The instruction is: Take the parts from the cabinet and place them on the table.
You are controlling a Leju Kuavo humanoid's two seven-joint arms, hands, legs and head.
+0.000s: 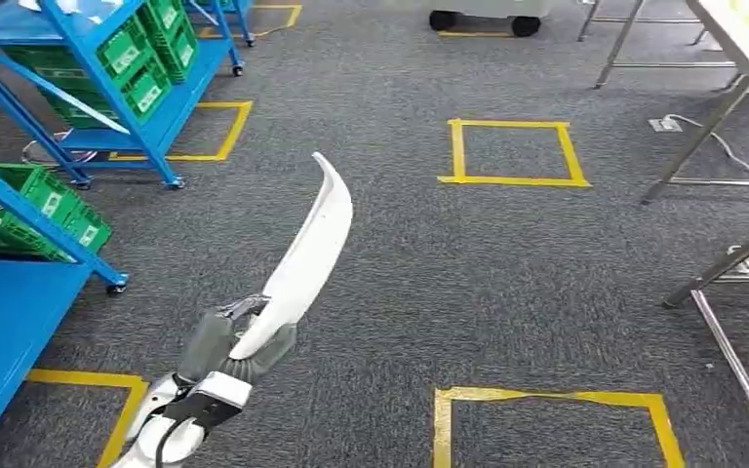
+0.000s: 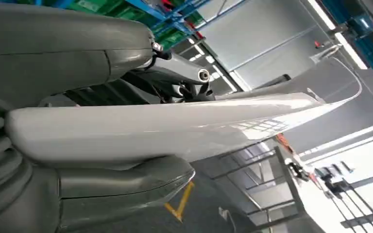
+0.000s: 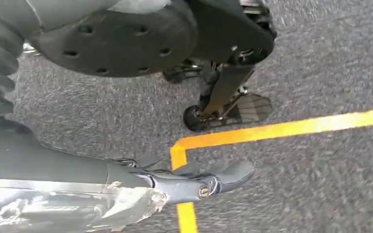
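Head view | left robot hand (image 1: 226, 343) clamped on white part (image 1: 304, 255) | right robot hand (image 3: 194, 182) possibly empty

Close in on the left hand (image 2: 77, 145), and it grips a long white part (image 2: 175, 128) across the middle of the picture. The thick grey thumb (image 2: 121, 184) presses one face of the part, darker fingers (image 2: 184, 73) clamp the opposite face. The part is glossy, tapering to a thin curved tip (image 2: 349, 77) far from the hand. Behind it, blue shelving (image 2: 175, 12) with green bins (image 2: 97, 6), bright ceiling lights (image 2: 320, 12), and a yellow floor line (image 2: 182, 204).
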